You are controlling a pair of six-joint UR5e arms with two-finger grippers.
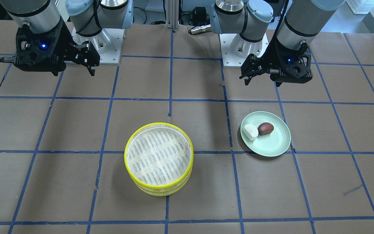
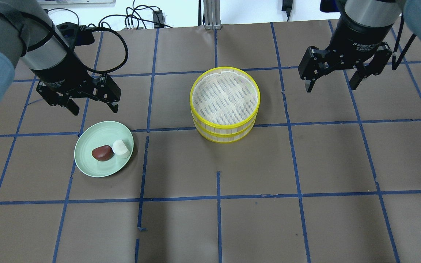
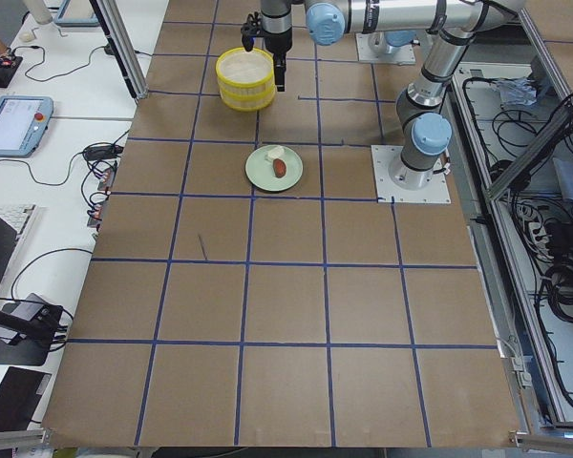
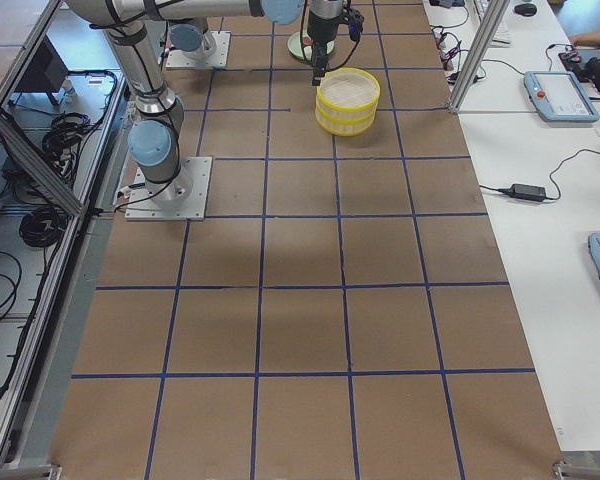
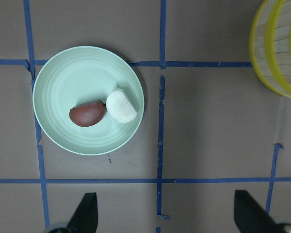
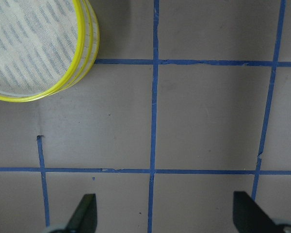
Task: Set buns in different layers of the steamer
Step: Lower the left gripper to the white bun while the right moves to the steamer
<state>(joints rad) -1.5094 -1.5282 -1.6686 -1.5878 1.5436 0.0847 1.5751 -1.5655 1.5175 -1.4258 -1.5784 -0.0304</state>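
The steamer [image 2: 225, 96], two stacked yellow-rimmed trays with an empty mesh liner on top, stands mid-table; it also shows in the front view [image 1: 158, 158]. The white bun [image 2: 121, 148] and the reddish-brown bun [image 2: 102, 152] lie touching on a pale green plate [image 2: 97, 133]. My left gripper [image 2: 95, 109] hovers open and empty just behind the plate; its wrist view shows both buns [image 5: 121, 105] [image 5: 88, 113] and the steamer's wall [image 5: 276, 48]. My right gripper [image 2: 330, 87] hovers open and empty to the right of the steamer, whose edge shows in its wrist view [image 6: 34, 43].
The brown table is marked with a blue tape grid [image 2: 217, 199]. The arm bases [image 1: 99, 48] [image 1: 243, 48] are bolted at the robot's edge of the table. Side benches with tablets and cables [image 3: 14, 124] [image 4: 555, 95] flank the table.
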